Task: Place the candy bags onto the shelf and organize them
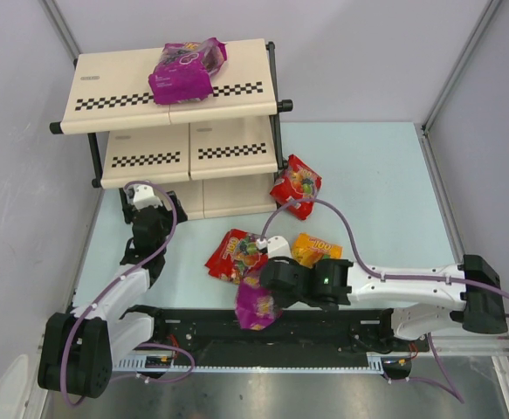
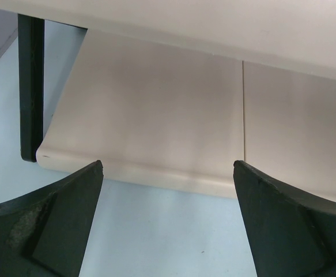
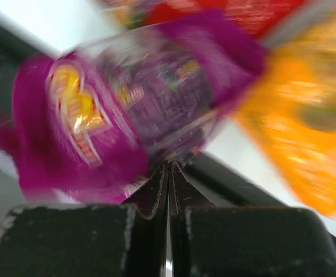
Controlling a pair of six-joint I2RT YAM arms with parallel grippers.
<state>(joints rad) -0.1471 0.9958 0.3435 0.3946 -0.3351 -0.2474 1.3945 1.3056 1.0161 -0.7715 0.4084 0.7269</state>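
Note:
The shelf (image 1: pixel 237 131) stands at the far left; one magenta-purple candy bag (image 1: pixel 186 70) lies on its top board. My right gripper (image 1: pixel 270 292) is shut on the edge of a second magenta-purple bag (image 1: pixel 256 307), held near the table's front rail; it fills the right wrist view (image 3: pixel 116 109), blurred. A red bag (image 1: pixel 234 255) and the orange-yellow bag (image 1: pixel 315 250) lie beside it, and another red bag (image 1: pixel 296 186) lies by the shelf's right foot. My left gripper (image 1: pixel 141 194) is open and empty at the shelf's bottom board (image 2: pixel 156 115).
A black rail (image 1: pixel 341 327) runs along the near table edge under the right arm. The shelf's black frame post (image 2: pixel 30 86) stands just left of the left gripper. Grey walls close in the table at left, back and right.

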